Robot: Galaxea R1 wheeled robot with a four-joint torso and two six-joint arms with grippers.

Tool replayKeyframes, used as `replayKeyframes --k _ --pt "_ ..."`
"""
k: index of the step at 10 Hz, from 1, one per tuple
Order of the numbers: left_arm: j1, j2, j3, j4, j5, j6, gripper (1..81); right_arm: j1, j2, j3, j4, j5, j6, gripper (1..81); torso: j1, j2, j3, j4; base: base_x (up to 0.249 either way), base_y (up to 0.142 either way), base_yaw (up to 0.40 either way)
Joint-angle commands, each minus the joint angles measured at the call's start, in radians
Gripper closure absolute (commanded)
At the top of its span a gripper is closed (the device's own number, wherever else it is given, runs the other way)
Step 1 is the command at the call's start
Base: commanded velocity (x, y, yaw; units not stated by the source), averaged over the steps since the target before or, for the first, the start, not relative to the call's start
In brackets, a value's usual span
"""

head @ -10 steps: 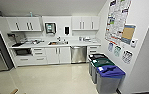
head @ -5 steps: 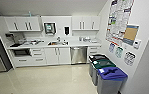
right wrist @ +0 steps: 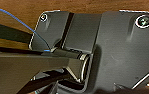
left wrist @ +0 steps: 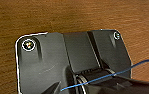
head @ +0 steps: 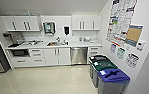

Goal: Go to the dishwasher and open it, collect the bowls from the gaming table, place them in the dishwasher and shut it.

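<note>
Head view: kitchenette ahead | dishwasher (head: 79, 55) shut, steel front under the white counter (head: 85, 45), just right of the sink (head: 57, 44) | three lidded bins (head: 107, 75) against the right wall | wrist views: wood-grain surface (left wrist: 65, 17) behind both arms | grippers' opening: could not tell.

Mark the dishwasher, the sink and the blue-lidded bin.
dishwasher (head: 79, 55), head view, middle of its steel door.
sink (head: 57, 43), head view, basin in the counter.
blue-lidded bin (head: 113, 74), head view, on its lid.
</note>
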Motion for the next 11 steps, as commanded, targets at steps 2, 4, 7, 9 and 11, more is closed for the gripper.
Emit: replayKeyframes --k 2,4,7,9,11 --pt "-0.056 -0.009 0.007 -0.003 0.050 0.001 1.0 0.046 -0.002 0.007 -0.011 -0.052 -0.005 1.0 0.000 0.000 0.000 0.000 0.116 0.000 0.000" --pt "-0.055 -0.009 0.007 -0.003 0.050 0.001 1.0 0.046 -0.002 0.007 -0.011 -0.052 -0.005 1.0 0.000 0.000 0.000 0.000 0.116 0.000 0.000" --pt "-0.056 -0.009 0.007 -0.005 0.050 0.001 1.0 0.046 -0.002 0.007 -0.011 -0.052 -0.005 1.0 0.000 0.000 0.000 0.000 0.116 0.000 0.000" --pt "-0.055 -0.009 0.007 -0.003 0.050 0.001 1.0 0.046 -0.002 0.007 -0.013 -0.052 -0.005 1.0 0.000 0.000 0.000 0.000 0.116 0.000 0.000" --pt "-0.055 -0.009 0.007 -0.003 0.049 0.001 1.0 0.046 -0.002 0.007 -0.011 -0.052 -0.005 1.0 0.000 0.000 0.000 0.000 0.116 0.000 0.000"
